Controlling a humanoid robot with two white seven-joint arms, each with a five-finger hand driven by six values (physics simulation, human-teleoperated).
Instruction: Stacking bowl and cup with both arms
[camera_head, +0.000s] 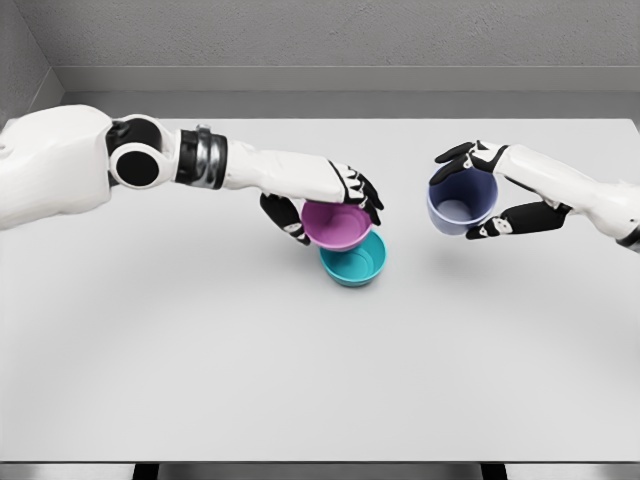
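Observation:
A teal bowl (356, 264) sits on the white table (200, 350) near its middle. Just above its far left rim hangs a pink bowl (336, 225), tilted, with my left hand (330, 208) shut on it, fingers over the far rim and thumb against the left side. To the right, a lavender cup (461, 202) is held in the air, mouth tipped toward the camera. My right hand (487, 192) is shut on it, fingers on top and thumb below. The cup is apart from both bowls.
A grey wall runs behind the table's far edge. The table's front edge lies near the bottom of the picture.

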